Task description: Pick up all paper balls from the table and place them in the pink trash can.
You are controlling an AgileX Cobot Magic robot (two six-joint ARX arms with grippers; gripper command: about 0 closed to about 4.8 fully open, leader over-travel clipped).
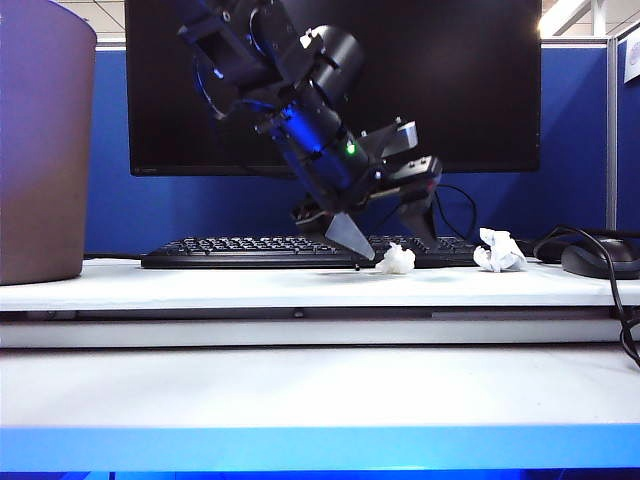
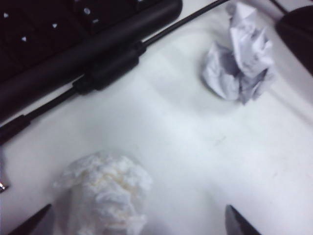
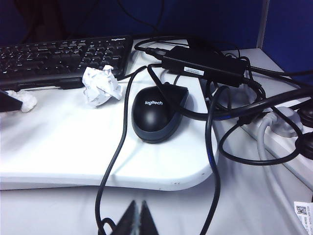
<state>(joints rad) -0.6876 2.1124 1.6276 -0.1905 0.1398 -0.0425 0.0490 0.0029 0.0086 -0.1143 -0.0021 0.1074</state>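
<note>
With the keyboard [image 1: 300, 251] as landmark: the pink trash can [image 1: 40, 140] stands well off its left end on the raised shelf of the table [image 1: 200, 285], so the step in hand looks like centring the left gripper [image 1: 385, 250], spread wide and empty, over the paper ball [image 1: 396, 260] just in front of the keyboard, sinking until both fingertips [image 2: 34, 223] flank it, then closing gently. A second paper ball [image 1: 499, 250] lies off the keyboard's right end beside the mouse [image 3: 155, 113], while the right gripper [image 3: 137, 218] hangs clenched on nothing, nearer than the mouse
</note>
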